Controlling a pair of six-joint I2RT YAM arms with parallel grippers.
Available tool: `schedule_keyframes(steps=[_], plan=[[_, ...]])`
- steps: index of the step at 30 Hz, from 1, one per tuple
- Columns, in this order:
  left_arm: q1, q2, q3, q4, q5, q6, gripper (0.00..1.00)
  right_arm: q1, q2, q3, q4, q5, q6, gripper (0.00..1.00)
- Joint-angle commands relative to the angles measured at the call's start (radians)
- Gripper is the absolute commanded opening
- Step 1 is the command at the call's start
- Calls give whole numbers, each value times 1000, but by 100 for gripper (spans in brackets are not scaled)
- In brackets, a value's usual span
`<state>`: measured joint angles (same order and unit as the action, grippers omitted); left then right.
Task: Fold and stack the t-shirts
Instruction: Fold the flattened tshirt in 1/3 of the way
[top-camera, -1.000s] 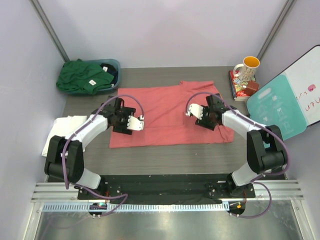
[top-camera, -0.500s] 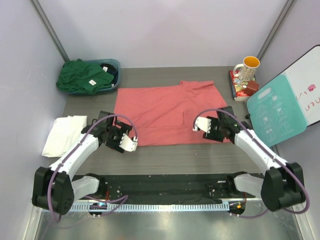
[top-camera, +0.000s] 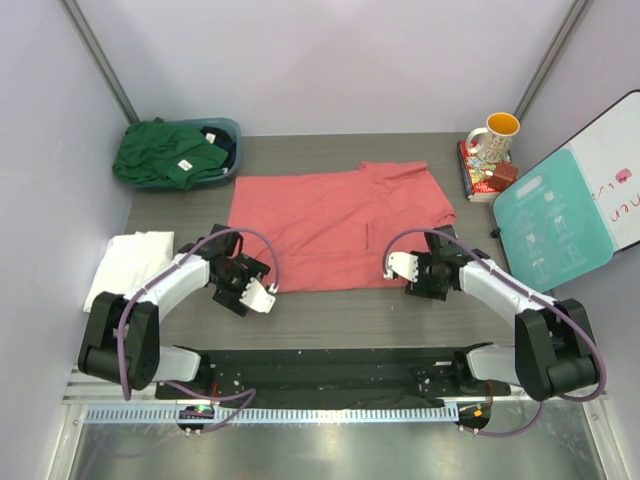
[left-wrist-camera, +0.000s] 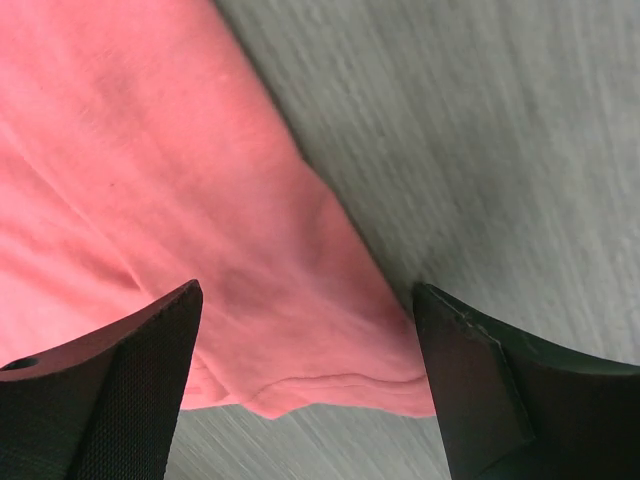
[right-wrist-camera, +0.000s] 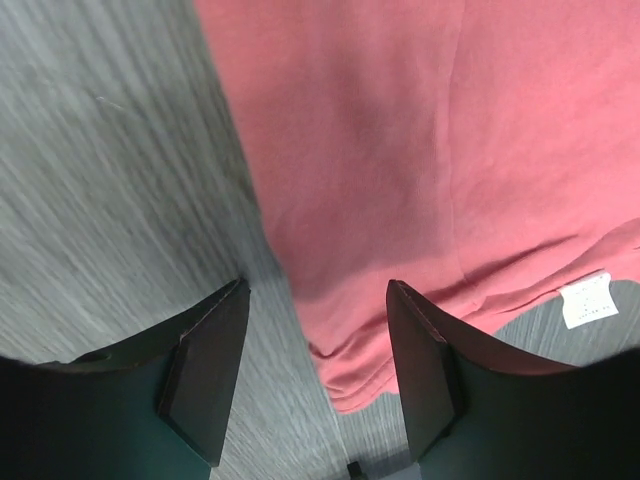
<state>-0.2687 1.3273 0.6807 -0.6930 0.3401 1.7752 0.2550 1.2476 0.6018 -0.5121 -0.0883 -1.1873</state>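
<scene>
A coral-red t-shirt (top-camera: 330, 225) lies spread flat mid-table. My left gripper (top-camera: 260, 294) hovers open over its near-left corner. In the left wrist view the hem corner of the red shirt (left-wrist-camera: 150, 180) lies between the fingers (left-wrist-camera: 110, 390), untouched by them. My right gripper (top-camera: 398, 268) stands open over the near-right corner. There one edge of the red shirt (right-wrist-camera: 400, 150) and its white label (right-wrist-camera: 587, 300) show between and beside the fingers (right-wrist-camera: 425, 370). A folded white t-shirt (top-camera: 128, 265) lies at the left. A dark green t-shirt (top-camera: 165, 152) is heaped at the back left.
The green shirt rests on a teal tub (top-camera: 228, 130). A mug (top-camera: 493, 135) stands on books (top-camera: 485, 178) at the back right. A teal board (top-camera: 550, 220) leans at the right edge. The arm bases sit on the black rail (top-camera: 330, 365) at the near edge.
Both grippers drew back from over the shirt's middle to its near corners and came down low. The red shirt's near-right corner now lies a little drawn in.
</scene>
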Motion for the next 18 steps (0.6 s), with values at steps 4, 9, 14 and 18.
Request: schedule_keyframes(steps=[4,9,14,18], plan=[[-3,90,36,62,-1,15,86,12,99,35,139,41,38,62],[-3,90,37,31,-4,12,50,24,118,36,138,48,41,23],[-1,81,92,-134,-6,-2,0,29,58,39,43,36,19,1],[-1,32,89,-236,-4,15,0,32,-39,47,-119,-8,-55,1]])
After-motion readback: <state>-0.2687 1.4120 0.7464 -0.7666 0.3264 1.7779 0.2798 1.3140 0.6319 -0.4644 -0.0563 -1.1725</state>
